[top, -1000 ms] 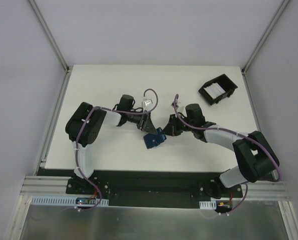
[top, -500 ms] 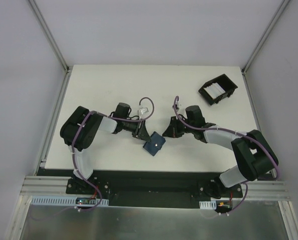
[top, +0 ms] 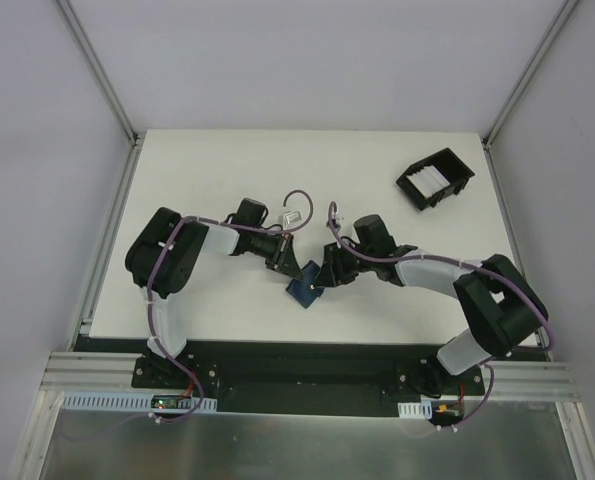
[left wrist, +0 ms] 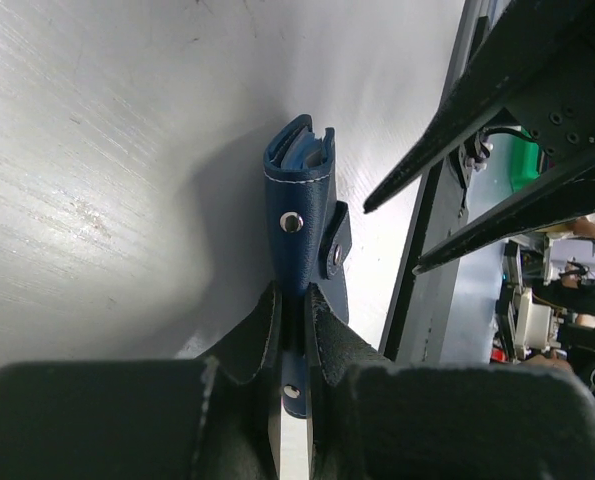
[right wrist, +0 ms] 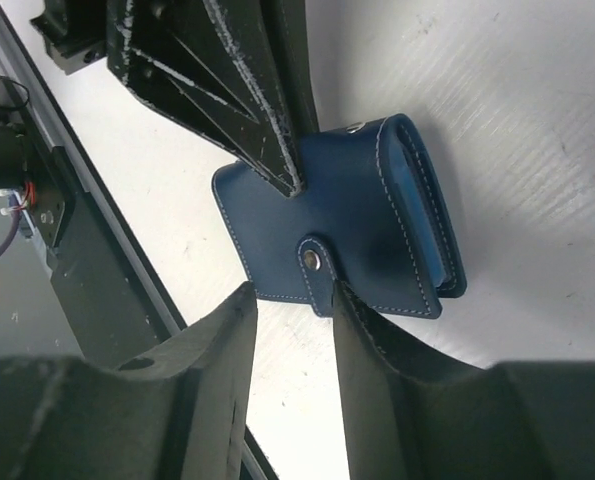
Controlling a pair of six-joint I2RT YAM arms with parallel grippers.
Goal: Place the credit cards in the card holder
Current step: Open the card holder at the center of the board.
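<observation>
Barely begun — left gripper pinches the seemingly snapped-shut card holder, right gripper spread at its tab; credit cards lie in the tray.

The card holder lies on the table near its middle, toward the near edge, between the left hand on its left and the right hand on its right. The left hand's fingers sit on either side of one end of it. Well apart, at the far right corner, stands a tray with credit cards in it.
</observation>
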